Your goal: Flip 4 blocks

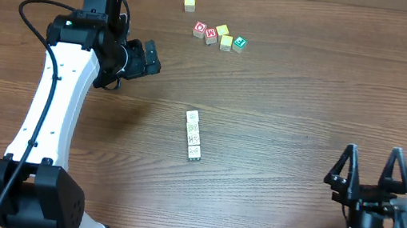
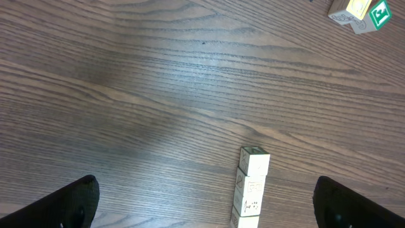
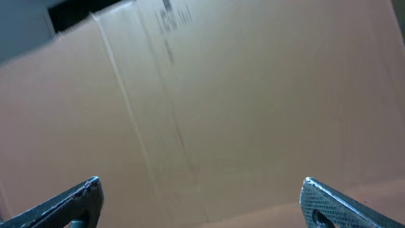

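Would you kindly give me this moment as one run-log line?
blocks: in a row, untouched | left gripper: open, empty | right gripper: open, empty

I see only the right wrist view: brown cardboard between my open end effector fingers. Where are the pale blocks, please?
Observer: The pale blocks lie in one row near the middle of the table.
Operator: Is the other arm close to them?
Observer: No. The left end effector is open and stands apart, up-left of the row in the overhead view.
Operator: Are there other cubes?
Observer: Yes. A coloured cluster sits farther from the robot, with a lone yellow cube to its left.
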`<act>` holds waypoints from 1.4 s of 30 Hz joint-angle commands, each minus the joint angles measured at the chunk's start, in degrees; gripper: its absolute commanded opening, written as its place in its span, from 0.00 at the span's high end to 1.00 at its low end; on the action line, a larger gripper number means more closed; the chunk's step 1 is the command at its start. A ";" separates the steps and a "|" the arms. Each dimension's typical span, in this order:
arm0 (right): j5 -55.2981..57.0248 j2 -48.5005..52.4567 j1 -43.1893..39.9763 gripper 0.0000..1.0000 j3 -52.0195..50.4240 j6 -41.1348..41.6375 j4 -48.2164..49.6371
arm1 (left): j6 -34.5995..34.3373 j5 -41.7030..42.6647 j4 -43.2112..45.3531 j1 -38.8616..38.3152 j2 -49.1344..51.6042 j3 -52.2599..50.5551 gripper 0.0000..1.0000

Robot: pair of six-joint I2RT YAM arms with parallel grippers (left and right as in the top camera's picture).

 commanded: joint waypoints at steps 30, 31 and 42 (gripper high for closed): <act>-3.28 -0.68 -2.19 0.00 -4.24 -1.31 -18.03 | 0.46 0.24 0.09 0.00 0.09 0.50 0.00; -3.28 -0.68 -2.19 0.00 -4.24 -1.31 -18.03 | 0.46 0.24 0.09 0.00 0.09 0.50 0.00; -3.28 -0.68 -2.19 0.00 -4.24 -1.31 -18.03 | 0.46 0.26 0.09 0.00 0.09 0.50 0.00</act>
